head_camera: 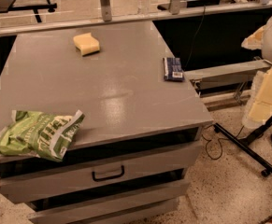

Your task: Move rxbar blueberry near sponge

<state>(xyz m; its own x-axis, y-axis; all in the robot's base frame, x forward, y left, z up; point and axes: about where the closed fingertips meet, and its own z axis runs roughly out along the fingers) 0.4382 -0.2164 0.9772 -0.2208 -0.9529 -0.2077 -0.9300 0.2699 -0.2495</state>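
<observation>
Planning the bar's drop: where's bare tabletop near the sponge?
Bare all round the sponge, widest toward the rxbar blueberry. Crowded only front-left, at the chip bag. The gripper hangs right of the table.

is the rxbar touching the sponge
No, the rxbar blueberry sits at the right table edge, far from the sponge; gripper is off-table at right.

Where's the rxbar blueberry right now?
In the camera view, the rxbar blueberry lies flat at the right edge of the cabinet top, well right of the sponge. The gripper hangs off the cabinet, at the far right.
</observation>
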